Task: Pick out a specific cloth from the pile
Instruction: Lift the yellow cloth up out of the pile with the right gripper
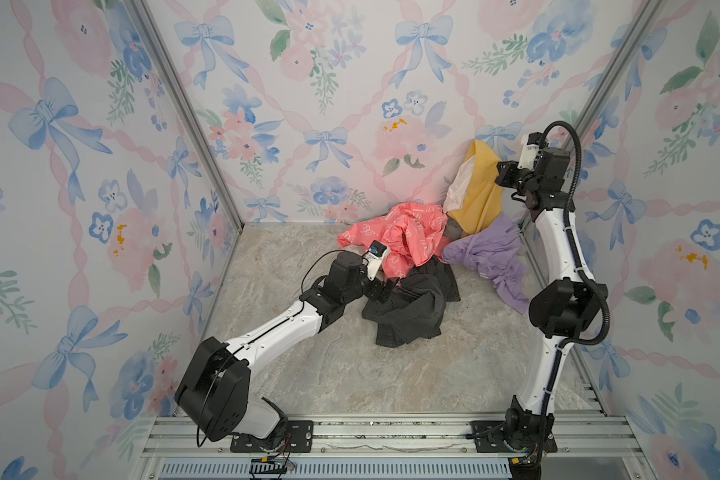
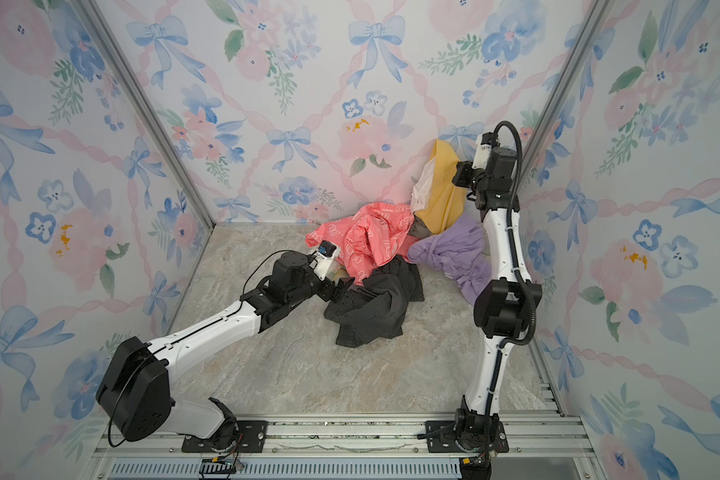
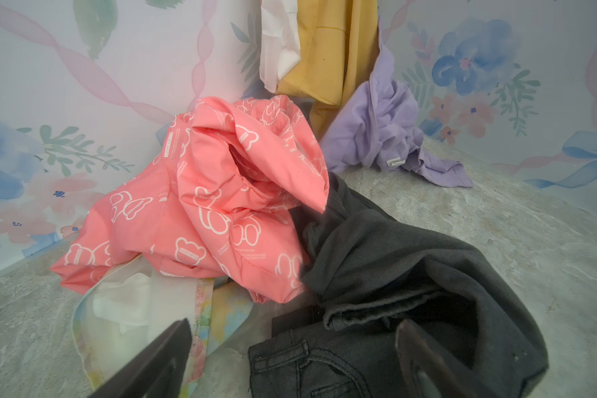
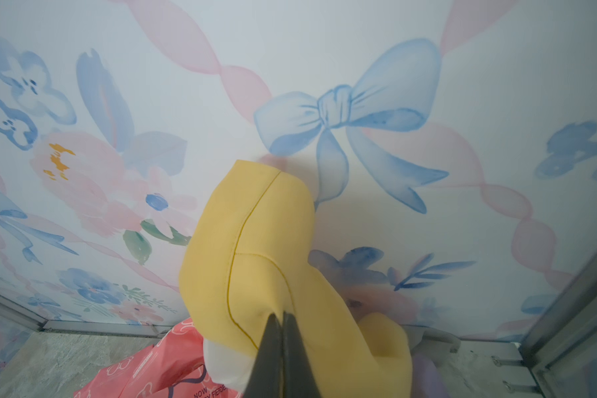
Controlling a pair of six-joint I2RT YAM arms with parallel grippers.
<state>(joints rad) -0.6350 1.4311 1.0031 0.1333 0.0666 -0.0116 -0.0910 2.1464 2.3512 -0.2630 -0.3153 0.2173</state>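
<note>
A robot test cell dressed like a home is shown. The walls (image 1: 329,83) are papered with pastel bows and flowers, but bare aluminium posts (image 1: 192,124) are seen at the corners. A stone-patterned floor (image 1: 329,365) is laid between them. A left arm (image 1: 275,328) and a right arm (image 1: 558,249) are bolted to a slotted metal rail (image 1: 371,432) along the front. A pile (image 1: 408,237) of clothes is heaped by the back wall.

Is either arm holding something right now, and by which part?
Yes. The right end effector is shut on the yellow cloth, pinching it near its upper end. The left end effector is open, holding nothing.
</note>
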